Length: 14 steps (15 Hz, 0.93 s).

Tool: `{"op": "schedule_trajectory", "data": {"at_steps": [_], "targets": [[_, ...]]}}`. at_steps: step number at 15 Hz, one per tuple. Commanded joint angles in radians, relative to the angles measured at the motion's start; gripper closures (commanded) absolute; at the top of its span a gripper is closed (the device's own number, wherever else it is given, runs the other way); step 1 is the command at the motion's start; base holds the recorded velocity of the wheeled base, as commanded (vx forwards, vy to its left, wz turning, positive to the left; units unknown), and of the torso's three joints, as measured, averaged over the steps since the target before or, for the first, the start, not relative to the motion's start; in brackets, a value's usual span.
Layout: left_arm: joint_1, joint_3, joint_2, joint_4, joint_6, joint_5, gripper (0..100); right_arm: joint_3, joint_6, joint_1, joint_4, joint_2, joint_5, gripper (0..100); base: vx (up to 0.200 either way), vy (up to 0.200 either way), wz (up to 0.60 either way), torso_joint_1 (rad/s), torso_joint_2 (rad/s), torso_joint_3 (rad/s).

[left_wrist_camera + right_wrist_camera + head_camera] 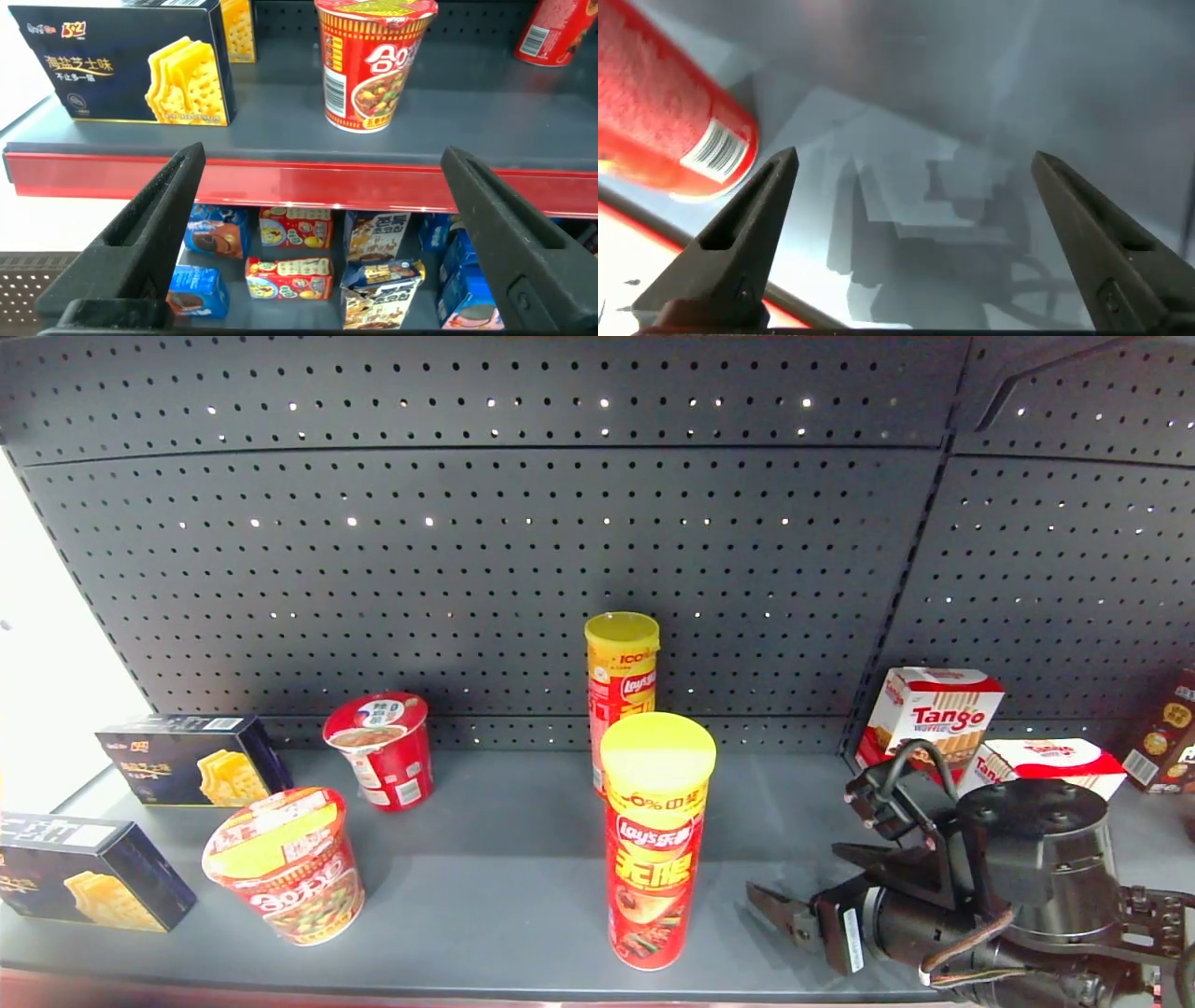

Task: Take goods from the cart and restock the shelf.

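Two red chip cans with yellow lids stand upright mid-shelf, the front can near the shelf's front edge and the back can by the pegboard. My right gripper hovers open just right of the front can, fingers pointing at it with nothing between them. In the right wrist view the gripper spreads over bare shelf, and the can's base lies off to one side of the fingers. My left gripper is open and empty, in front of the shelf's red front edge.
On the shelf's left side are two cup noodles and two dark cracker boxes. Wafer boxes sit at the right. Bare shelf lies between. The lower shelf holds several snack boxes.
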Motion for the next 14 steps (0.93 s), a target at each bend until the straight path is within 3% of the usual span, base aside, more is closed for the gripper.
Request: {"op": "schedule_trajectory", "data": {"at_steps": [1,14], "targets": [[0.001,0.0,0.002,0.0,0.0,0.0,0,-0.009,0.003,0.019,0.0,0.017,0.0,0,0.0,0.0,0.0,0.0,0.0,0.0],[0.001,0.0,0.002,0.0,0.0,0.0,0,-0.117,0.001,0.08,0.0,0.127,-0.002,0,0.0,0.0,0.0,0.0,0.0,0.0]]}}
